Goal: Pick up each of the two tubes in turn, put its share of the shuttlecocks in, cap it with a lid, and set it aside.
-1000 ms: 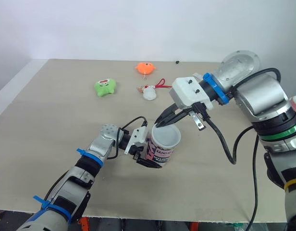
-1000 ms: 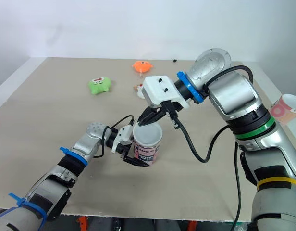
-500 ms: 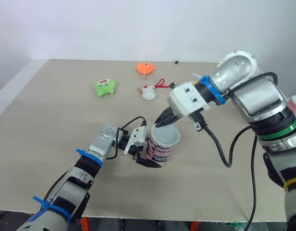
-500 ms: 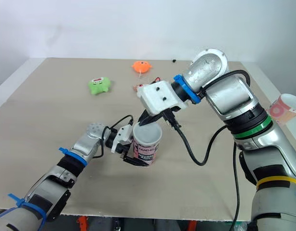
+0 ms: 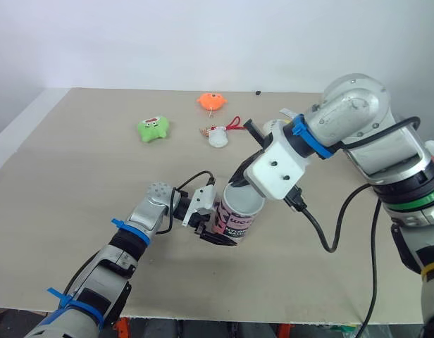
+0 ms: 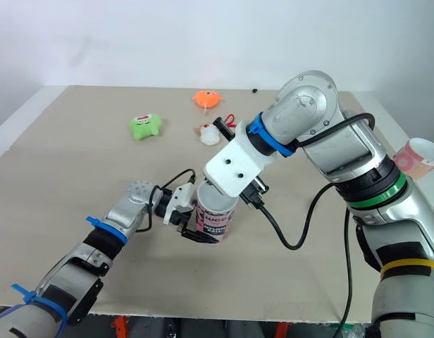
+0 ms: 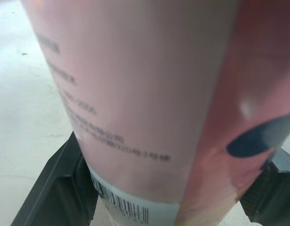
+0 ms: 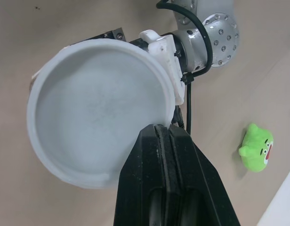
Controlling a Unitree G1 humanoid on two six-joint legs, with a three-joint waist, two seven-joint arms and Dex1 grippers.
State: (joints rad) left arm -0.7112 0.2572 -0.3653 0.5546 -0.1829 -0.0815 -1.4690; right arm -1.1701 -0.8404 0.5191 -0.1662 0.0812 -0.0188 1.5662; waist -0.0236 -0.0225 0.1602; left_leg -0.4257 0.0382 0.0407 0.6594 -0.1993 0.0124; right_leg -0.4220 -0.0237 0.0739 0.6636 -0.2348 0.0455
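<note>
- The pink printed tube stands upright on the worktop, near its front middle. Its mouth is covered by a whitish lid.
- The left claw grips the tube low on its side, one black finger on either flank, and steadies it.
- The right claw has its two fingers closed flat together with no gap. Their tips rest at the lid's rim, on the side nearest the left claw's white housing.
- A second ago the right wrist reached in from the side, with the fingers slanting down to the rim. It has since rolled up and over, so its white housing now hangs above the tube's mouth and the fingers point down onto the lid.
- The tube and the left arm have not moved in that time.
- I read this as capping under way: the closed fingers look to be pressing the lid down rather than carrying it. Whether the lid is fully seated all round cannot be told.
- Setting this tube aside would come next, once the lid holds.
- What seems to be the second tube stands well apart at the right edge, untouched.
- A green plush toy, an orange toy and a small white charm lie farther back, clear of the work.
</note>
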